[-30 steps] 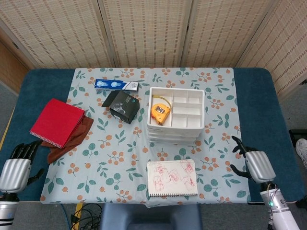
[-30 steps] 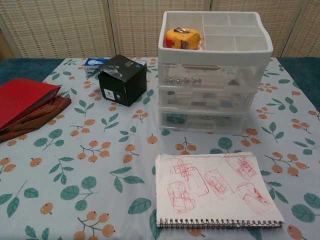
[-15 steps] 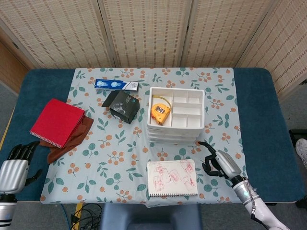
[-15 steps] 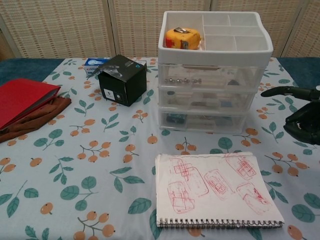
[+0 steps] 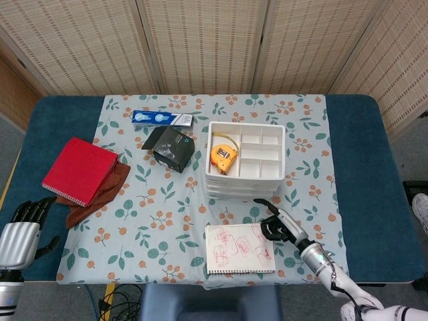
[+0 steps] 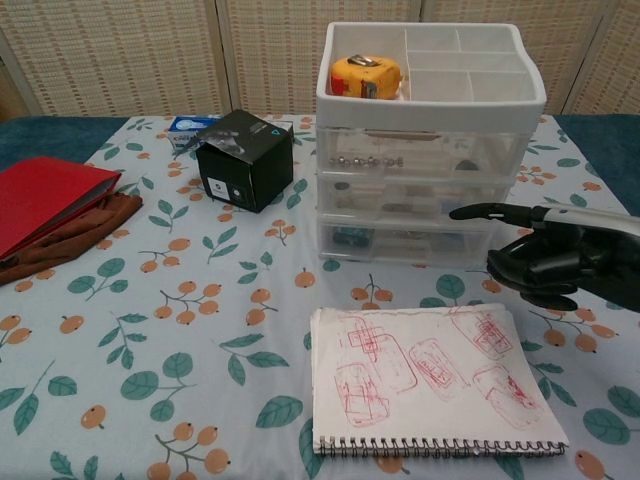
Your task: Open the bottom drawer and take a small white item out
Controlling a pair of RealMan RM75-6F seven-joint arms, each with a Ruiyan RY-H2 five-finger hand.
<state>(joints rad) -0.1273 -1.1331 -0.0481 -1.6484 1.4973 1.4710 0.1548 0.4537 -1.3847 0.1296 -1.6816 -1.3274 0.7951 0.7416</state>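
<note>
The white three-drawer unit [image 5: 244, 164] stands mid-table, an orange tape measure [image 5: 223, 154] in its top tray. In the chest view its bottom drawer [image 6: 405, 244] is closed, and I see dim contents through the clear front but cannot pick out a small white item. My right hand [image 6: 545, 262] hovers just right of the drawer's front corner and holds nothing, one finger stretched toward the unit and the others curled. In the head view that right hand [image 5: 277, 224] sits just below the unit. My left hand [image 5: 23, 235] rests empty at the table's left front edge.
A spiral sketch pad [image 6: 430, 378] with red drawings lies in front of the unit, under the right hand's path. A black box [image 6: 245, 158], a blue-white carton [image 5: 161, 118], and a red notebook [image 5: 79, 170] on a brown cloth [image 5: 100, 197] lie to the left.
My right hand has swung in from the table's right edge, leftward and toward the drawer unit's front right corner. The left hand has barely moved.
</note>
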